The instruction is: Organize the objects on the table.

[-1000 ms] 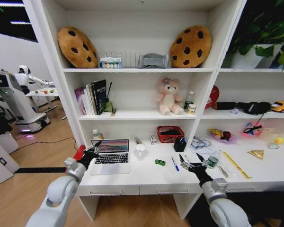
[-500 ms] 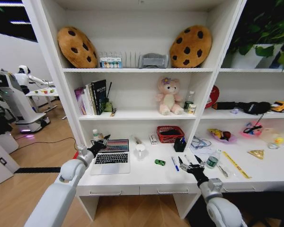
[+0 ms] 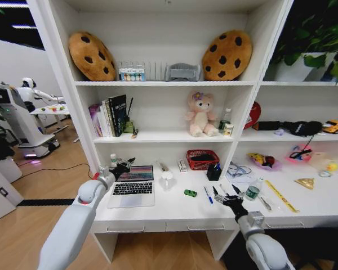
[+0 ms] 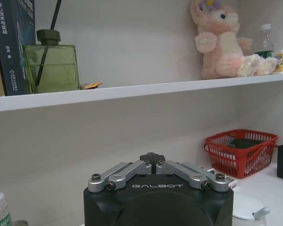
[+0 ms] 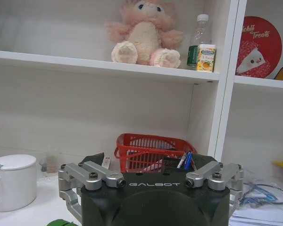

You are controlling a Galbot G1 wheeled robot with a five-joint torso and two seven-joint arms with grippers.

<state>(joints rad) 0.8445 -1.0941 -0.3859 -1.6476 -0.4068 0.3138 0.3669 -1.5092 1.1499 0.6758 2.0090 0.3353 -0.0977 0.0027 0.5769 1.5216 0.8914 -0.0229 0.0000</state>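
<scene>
The laptop (image 3: 132, 185) sits open on the left part of the white bench (image 3: 174, 212), and the left hand (image 3: 125, 165) is right at the top left corner of its screen. That is where trouble could start, I think. If the hand pushes on that one corner, the laptop could turn or slide on the smooth top. If it pushes too fast, the lid could slam down. A small bottle (image 3: 114, 160) stands just behind the hand, and a bump from the arm could tip it over.

The left hand is closed, with its fingers pressed together. It holds nothing. It looks like it is touching the screen edge, but I cannot be sure.

The right hand (image 3: 227, 193) is spread wide open and empty. It hangs over the bench between the blue pen (image 3: 208, 194) and a little bottle with a green label (image 3: 252, 190). The tiny green car (image 3: 190, 193) is a bit farther to its left. A low sweep here could knock the bottle over or roll the pen away.
</scene>
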